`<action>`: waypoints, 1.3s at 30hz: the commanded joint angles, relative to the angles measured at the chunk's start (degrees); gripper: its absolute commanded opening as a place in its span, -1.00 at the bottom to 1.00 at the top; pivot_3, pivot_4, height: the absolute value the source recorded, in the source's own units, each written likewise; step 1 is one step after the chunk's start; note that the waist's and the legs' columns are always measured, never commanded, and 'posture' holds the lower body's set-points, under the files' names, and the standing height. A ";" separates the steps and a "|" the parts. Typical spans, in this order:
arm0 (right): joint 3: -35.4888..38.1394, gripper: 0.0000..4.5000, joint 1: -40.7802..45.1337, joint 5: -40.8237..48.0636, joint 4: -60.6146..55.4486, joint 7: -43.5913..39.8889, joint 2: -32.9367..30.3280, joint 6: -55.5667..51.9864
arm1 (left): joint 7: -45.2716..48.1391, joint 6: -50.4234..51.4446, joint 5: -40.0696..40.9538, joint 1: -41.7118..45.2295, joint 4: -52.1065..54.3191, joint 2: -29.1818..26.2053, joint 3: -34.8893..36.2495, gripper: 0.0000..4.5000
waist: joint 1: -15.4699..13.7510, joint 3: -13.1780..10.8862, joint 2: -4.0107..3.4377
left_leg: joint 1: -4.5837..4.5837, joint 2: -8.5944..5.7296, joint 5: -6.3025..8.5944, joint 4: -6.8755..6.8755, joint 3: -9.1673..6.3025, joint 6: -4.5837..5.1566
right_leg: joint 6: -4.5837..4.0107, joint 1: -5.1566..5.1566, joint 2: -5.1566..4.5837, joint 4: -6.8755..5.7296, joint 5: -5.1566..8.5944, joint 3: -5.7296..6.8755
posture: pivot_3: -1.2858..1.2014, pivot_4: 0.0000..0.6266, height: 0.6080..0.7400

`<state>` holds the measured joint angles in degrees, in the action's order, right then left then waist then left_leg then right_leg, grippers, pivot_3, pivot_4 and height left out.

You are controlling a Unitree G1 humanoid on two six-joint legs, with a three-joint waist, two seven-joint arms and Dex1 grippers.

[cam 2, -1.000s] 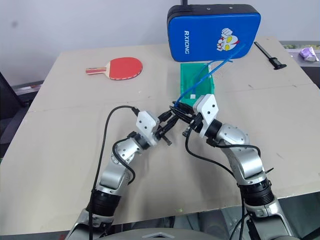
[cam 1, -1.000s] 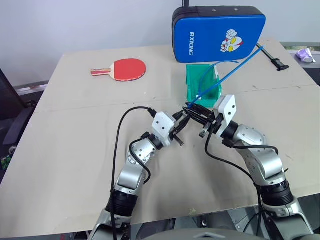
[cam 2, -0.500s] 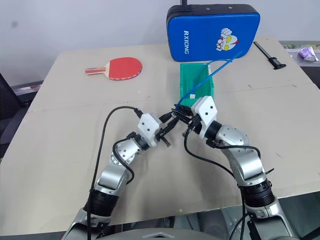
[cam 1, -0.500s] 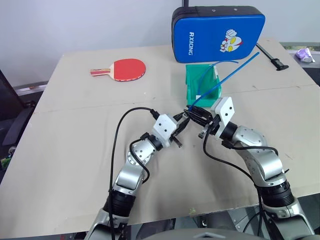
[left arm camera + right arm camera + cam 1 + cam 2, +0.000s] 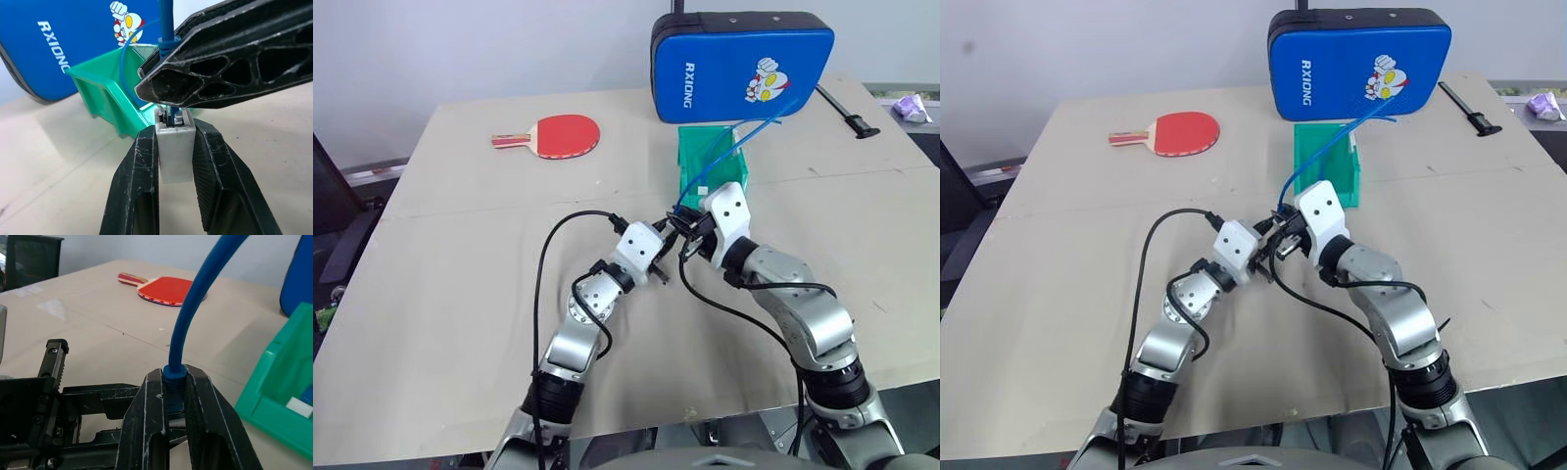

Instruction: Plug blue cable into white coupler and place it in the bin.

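The left tool (image 5: 174, 147) pinches the white coupler (image 5: 174, 147) between its two black fingers, above the counter (image 5: 460, 255) and just in front of the green bin (image 5: 713, 164). The right tool (image 5: 175, 382) is clamped on the blue cable (image 5: 195, 298) near its plug end, which meets the coupler's socket; the cable arches up past the bin.
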<state>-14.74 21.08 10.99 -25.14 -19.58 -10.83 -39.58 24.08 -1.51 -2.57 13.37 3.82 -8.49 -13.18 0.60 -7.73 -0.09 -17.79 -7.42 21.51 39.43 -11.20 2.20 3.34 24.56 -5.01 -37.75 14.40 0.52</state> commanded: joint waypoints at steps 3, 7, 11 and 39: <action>-2.54 -1.00 -4.19 -0.49 4.85 -1.48 -1.90 -3.53 | 2.12 -1.23 5.52 3.20 9.64 2.34 -0.55 -0.82 | 0.03 0.00 0.00 | 0.00 0.00 0.00 0.00 0.00 0.00 | 0.00 0.01 0.00 -0.02 0.00 -0.01 | 0.03 -0.52 1.00; -1.54 -1.00 -4.91 -0.61 7.11 -1.31 -1.58 -2.61 | 2.75 0.01 8.57 3.84 12.42 3.42 0.22 -0.82 | 0.06 0.00 0.00 | 0.01 0.00 0.00 0.00 0.02 0.00 | 0.00 0.02 0.00 -0.02 0.00 -0.03 | 0.03 -0.52 1.00; -0.72 -1.00 -4.75 0.00 7.30 -1.49 -0.41 -0.62 | 3.73 0.83 9.27 3.62 12.54 2.88 0.21 -0.82 | 0.07 0.00 0.00 | 0.00 0.00 0.00 0.00 0.01 0.00 | 0.00 0.02 0.00 -0.03 0.00 -0.03 | 0.03 -0.52 1.00; 15.81 -1.00 40.16 7.64 61.12 -19.27 -7.11 9.94 | 15.37 34.17 38.58 -4.08 27.57 -29.77 24.51 0.01 | 1.40 0.00 0.01 | -0.06 0.01 0.00 -0.06 0.02 0.00 | -0.22 0.26 0.07 -0.01 -0.13 -0.08 | 0.03 -0.52 1.00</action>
<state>0.06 56.68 19.69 29.44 -37.27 -18.23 -33.18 39.12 29.95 31.89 7.00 28.08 -36.19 6.86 2.00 -7.73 -0.08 -17.85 -7.41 21.51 39.37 -11.17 2.20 3.12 24.83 -4.94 -37.76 14.27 0.45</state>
